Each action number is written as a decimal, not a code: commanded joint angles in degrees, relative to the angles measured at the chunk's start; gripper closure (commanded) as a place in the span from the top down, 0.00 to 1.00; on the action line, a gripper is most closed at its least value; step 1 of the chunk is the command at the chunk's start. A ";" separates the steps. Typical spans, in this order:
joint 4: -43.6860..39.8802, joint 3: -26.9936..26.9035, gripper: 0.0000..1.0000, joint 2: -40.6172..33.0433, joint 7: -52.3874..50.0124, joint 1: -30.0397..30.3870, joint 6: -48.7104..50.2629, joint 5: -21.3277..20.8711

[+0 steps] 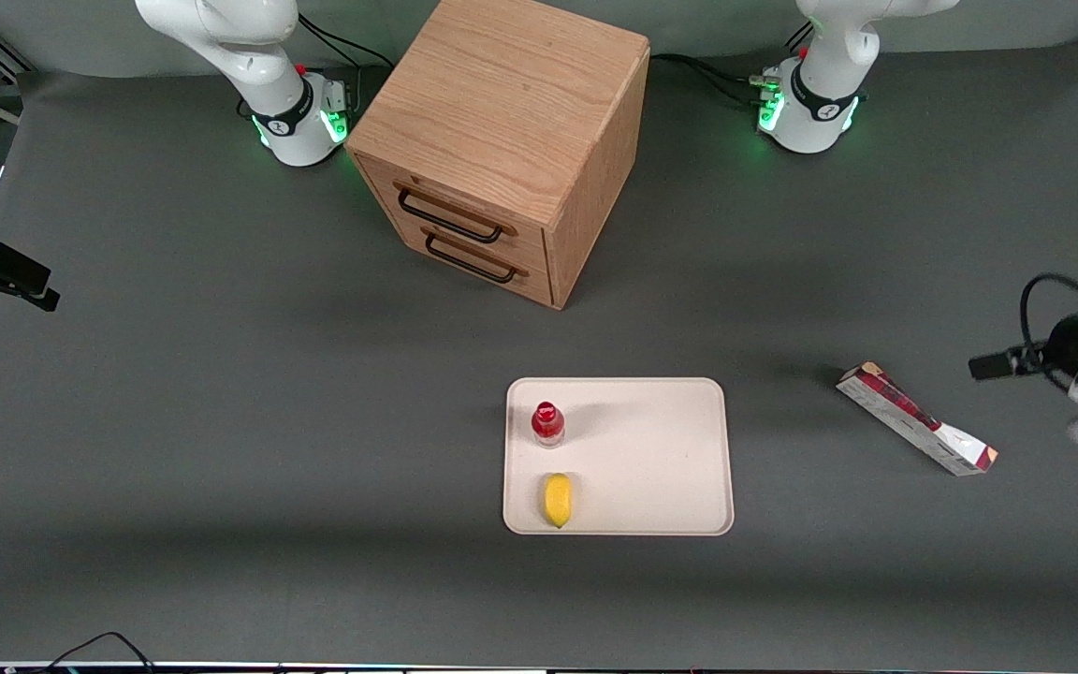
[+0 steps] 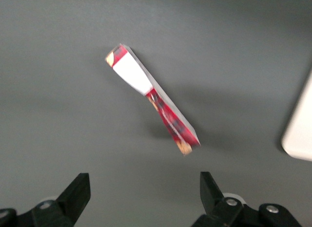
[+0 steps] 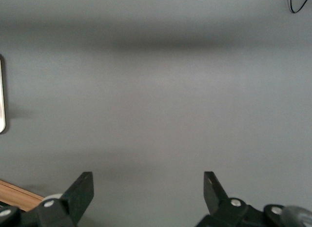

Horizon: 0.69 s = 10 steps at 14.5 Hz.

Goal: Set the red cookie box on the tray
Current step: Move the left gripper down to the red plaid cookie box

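The gripper (image 2: 145, 193) hangs with fingers spread wide and empty above the long, thin cardboard red cookie box (image 2: 151, 98), which lies on the grey table (image 1: 221, 421) toward the working arm's end, apart from the smooth, round-cornered cream tray (image 1: 661, 459), whose bottle (image 1: 547, 423) and lemon (image 1: 557, 500) only the front view shows.

No text, label or number can be read on the red cookie box (image 1: 916, 418) or anything else.

table (image 1: 221, 421): dark grey mat | wooden drawer cabinet (image 1: 502, 140): two drawers, black handles
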State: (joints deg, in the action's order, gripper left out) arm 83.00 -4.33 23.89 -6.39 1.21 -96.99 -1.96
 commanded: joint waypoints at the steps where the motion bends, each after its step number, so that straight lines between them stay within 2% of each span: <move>1: -2.49 -2.26 1.00 7.63 -0.30 -0.16 -4.41 0.20; 4: -1.18 -2.27 1.00 14.15 -0.29 -0.07 -10.47 0.03; 8: 6.11 -2.27 1.00 16.18 -0.21 -0.07 -20.67 -0.06; 9: 6.73 -2.35 0.80 16.71 -0.29 -0.07 -21.82 -0.15; 10: 6.74 -2.27 0.28 16.97 -0.21 -0.07 -21.83 -0.24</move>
State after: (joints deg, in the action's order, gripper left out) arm 87.60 -6.06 42.23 -6.38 1.68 -117.56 -1.93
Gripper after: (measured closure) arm 0.066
